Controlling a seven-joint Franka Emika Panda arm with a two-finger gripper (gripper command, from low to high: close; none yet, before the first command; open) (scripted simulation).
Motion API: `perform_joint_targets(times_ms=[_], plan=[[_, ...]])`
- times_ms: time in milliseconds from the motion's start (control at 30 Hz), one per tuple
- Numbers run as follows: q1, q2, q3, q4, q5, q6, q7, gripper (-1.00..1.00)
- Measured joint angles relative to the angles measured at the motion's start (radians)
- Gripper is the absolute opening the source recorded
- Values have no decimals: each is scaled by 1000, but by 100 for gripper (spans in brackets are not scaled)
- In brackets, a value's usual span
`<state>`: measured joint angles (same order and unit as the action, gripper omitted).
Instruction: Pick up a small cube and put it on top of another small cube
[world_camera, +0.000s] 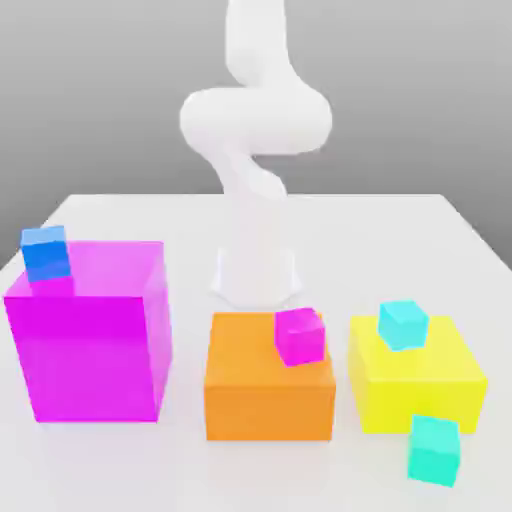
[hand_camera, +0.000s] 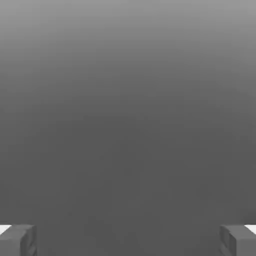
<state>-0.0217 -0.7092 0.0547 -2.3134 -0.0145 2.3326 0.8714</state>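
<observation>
Blue small cube atop magenta block; orange block alongside.

Bright, even, soft-edged render; faint shadows, grey gradient backdrop

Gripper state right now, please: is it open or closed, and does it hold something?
Gripper: open, the fingers stand far apart with nothing between them; it holds nothing.

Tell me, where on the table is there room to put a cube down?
Bare table lies in front of the big magenta block and the orange block. More lies behind the yellow block, toward the exterior view's right. It is crowded around the teal-green cube, close by the yellow block's front corner.
</observation>
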Motion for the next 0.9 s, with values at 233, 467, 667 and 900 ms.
perform_joint_targets(times_ms=[233, 467, 667, 900], plan=[[-54, 257, 157, -38, -58, 93, 216, 0], [-68, 512, 278, -75, -151, 183, 452, 0], [-12, 731, 321, -107, -226, 259, 651, 0], [70, 969, 330, -141, -237, 365, 820, 0]])
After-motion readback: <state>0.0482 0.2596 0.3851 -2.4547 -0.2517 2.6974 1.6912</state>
